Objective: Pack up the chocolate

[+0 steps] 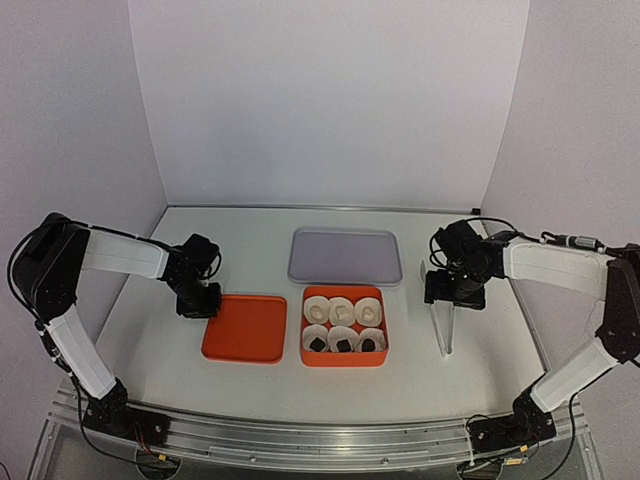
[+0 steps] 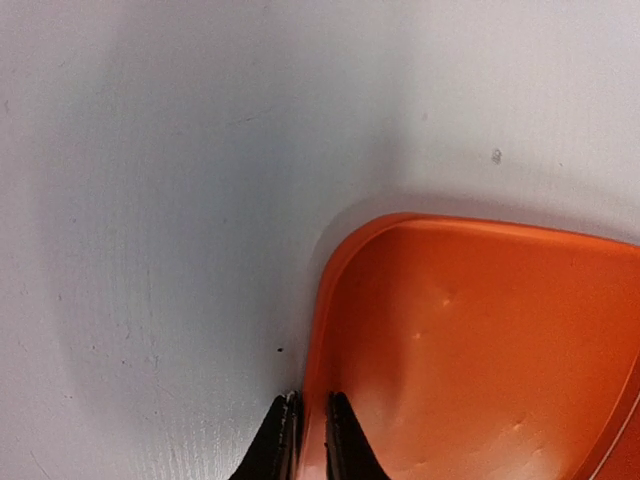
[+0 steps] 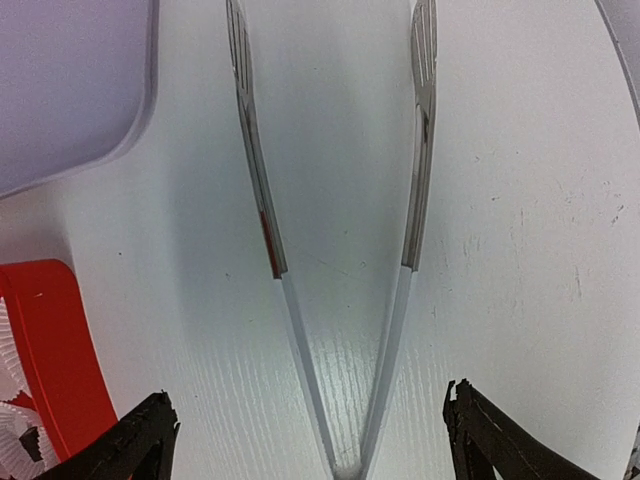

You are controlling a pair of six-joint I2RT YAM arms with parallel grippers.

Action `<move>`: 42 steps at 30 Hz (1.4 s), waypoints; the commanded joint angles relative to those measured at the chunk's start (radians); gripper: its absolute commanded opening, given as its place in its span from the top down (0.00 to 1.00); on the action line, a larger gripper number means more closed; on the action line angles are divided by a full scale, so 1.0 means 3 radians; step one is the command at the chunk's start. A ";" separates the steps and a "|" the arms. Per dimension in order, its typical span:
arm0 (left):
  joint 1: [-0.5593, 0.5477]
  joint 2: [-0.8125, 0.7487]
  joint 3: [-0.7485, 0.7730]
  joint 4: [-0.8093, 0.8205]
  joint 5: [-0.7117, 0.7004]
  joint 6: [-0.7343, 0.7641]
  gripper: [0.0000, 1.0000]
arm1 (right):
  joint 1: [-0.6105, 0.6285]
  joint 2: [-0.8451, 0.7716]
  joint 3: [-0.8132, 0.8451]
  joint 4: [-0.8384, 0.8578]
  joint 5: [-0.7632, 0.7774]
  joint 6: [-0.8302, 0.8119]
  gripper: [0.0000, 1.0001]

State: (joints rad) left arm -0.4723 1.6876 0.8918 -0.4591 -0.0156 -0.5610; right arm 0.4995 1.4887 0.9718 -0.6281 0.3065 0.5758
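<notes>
The orange box (image 1: 343, 357) holds six white paper cups. The three front cups hold dark chocolates (image 1: 342, 345), the three back cups cream-white ones (image 1: 342, 309). The flat orange lid (image 1: 245, 328) lies to its left. My left gripper (image 1: 198, 300) is at the lid's far left corner. In the left wrist view the gripper (image 2: 311, 405) is shut on the lid's rim (image 2: 330, 290), one finger on each side. My right gripper (image 1: 455, 292) is open over the metal tongs (image 1: 443, 325). In the right wrist view the tongs (image 3: 262, 200) lie on the table, their hinge between the gripper's (image 3: 310, 410) spread fingers, not touched.
A grey tray (image 1: 345, 256) lies upside down behind the box; its corner shows in the right wrist view (image 3: 60, 80). The box's corner (image 3: 50, 340) is to the left of the tongs. White walls close in the table at the back and sides.
</notes>
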 commanded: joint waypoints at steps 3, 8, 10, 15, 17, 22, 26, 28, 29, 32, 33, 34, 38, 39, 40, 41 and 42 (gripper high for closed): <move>-0.0112 0.0294 0.0096 -0.0466 -0.0379 -0.0183 1.00 | -0.0005 -0.0355 -0.0018 0.0044 -0.0089 -0.0199 0.09; -0.0113 -0.0060 0.0328 -0.0840 -0.0392 -0.0279 1.00 | -0.0007 -0.0610 -0.0039 0.0369 -0.0748 -0.0741 0.10; -0.0113 -0.0265 0.0451 -0.1043 -0.0340 -0.0293 1.00 | 0.0002 -0.0698 -0.0059 0.0637 -0.1081 -0.0941 0.10; -0.0110 -0.0691 0.0845 -0.1610 -0.0292 -0.0265 1.00 | 0.0308 -0.0676 -0.0008 0.1299 -0.1337 -0.1877 0.10; -0.0109 -0.0817 0.0994 -0.1772 -0.0164 -0.0235 1.00 | 0.0588 -0.0537 0.0066 0.1538 -0.1223 -0.2539 0.10; -0.0077 -0.1010 0.1164 -0.1901 0.0456 -0.0039 1.00 | 0.1039 -0.0066 0.0091 0.2510 -0.1334 -0.4179 0.10; -0.0037 -0.0945 0.1135 -0.2013 0.0987 0.0192 1.00 | 0.1084 0.0128 -0.0130 0.3534 -0.1789 -0.4881 0.09; -0.0032 -0.0930 0.1097 -0.2014 0.1129 0.0262 1.00 | 0.1085 0.0172 -0.0076 0.3597 -0.1940 -0.4974 0.09; -0.0031 -0.0936 0.1085 -0.2001 0.1194 0.0282 1.00 | 0.1085 0.0190 -0.0053 0.3610 -0.2036 -0.5009 0.10; -0.0031 -0.0983 0.1062 -0.1878 0.1540 0.0350 1.00 | 0.1098 0.0274 -0.0016 0.3624 -0.2502 -0.5129 0.13; -0.0031 -0.0985 0.1065 -0.1853 0.1622 0.0364 1.00 | 0.1118 0.0314 0.0013 0.3623 -0.2610 -0.5129 0.13; -0.0031 -0.0976 0.1075 -0.1863 0.1626 0.0376 1.00 | 0.1138 0.0347 0.0047 0.3623 -0.2668 -0.5131 0.13; -0.0031 -0.0893 0.1108 -0.2002 0.1465 0.0443 1.00 | 0.1193 0.0426 0.0150 0.3621 -0.2781 -0.5165 0.14; -0.0031 -0.0867 0.1106 -0.2030 0.1433 0.0455 1.00 | 0.1207 0.0427 0.0164 0.3620 -0.2814 -0.5159 0.15; -0.0031 -0.0839 0.1104 -0.2045 0.1398 0.0461 1.00 | 0.1218 0.0427 0.0178 0.3615 -0.2843 -0.5152 0.15; -0.0031 -0.0819 0.1100 -0.2047 0.1373 0.0470 1.00 | 0.1226 0.0427 0.0187 0.3606 -0.2868 -0.5151 0.15; -0.0032 -0.0801 0.1098 -0.2036 0.1356 0.0477 1.00 | 0.1238 0.0433 0.0205 0.3581 -0.2897 -0.5153 0.15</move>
State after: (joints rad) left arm -0.4873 1.4221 1.2083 -1.0541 0.3908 -0.4498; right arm 0.8557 1.6086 0.9787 0.4113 -0.4723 -0.9484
